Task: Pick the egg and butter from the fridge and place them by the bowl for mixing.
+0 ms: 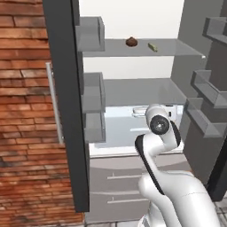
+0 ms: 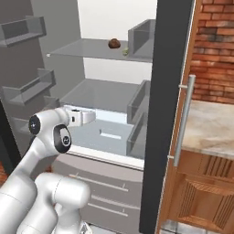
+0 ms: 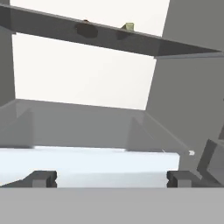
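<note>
Brick-walled kitchen, fridge (image 1: 66, 111) standing open: butter (image 1: 153, 46) lying on upper shelf (image 1: 177, 48) beside brown lump (image 1: 131, 41); gripper (image 3: 111, 178) hovering below, fully spread, holding nothing. Risk: striking shelf edge while rising.

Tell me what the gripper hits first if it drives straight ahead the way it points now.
Probably the fridge's white back wall. The open gripper points level into the fridge, between two shelves, with nothing showing in that gap. The butter sits on the upper shelf, above that line. Depth is unclear.
</note>
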Robot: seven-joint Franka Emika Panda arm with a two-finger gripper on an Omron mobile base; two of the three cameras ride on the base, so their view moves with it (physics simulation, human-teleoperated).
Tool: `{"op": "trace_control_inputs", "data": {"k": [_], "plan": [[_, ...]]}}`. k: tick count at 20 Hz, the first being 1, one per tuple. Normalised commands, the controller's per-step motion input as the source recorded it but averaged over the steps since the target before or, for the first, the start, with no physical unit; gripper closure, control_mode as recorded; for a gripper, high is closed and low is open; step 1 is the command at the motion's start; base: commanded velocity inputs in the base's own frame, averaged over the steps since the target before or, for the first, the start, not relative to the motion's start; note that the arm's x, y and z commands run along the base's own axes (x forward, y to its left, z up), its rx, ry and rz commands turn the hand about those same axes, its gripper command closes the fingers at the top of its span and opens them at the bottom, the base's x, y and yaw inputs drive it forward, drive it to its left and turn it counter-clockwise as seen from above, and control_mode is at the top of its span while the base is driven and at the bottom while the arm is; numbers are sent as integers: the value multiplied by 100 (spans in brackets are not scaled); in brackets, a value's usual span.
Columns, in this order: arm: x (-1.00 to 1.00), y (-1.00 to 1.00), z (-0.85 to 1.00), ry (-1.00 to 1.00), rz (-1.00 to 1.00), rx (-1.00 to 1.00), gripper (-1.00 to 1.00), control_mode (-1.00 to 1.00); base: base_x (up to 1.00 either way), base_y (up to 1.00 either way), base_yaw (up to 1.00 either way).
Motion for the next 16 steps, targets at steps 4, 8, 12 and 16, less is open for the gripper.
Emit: {"op": "trace_control_inputs", "data": {"k": [4,8,12,16], "plan": [[0,0,0,0,0,0,-100,100,57,0,0],[0,0,0,0,0,0,-100,100,73,-4,-1],[0,0,0,0,0,0,-100,100,81,-5,-3],[0,0,0,0,0,0,-100,100,54,0,-7]]}}
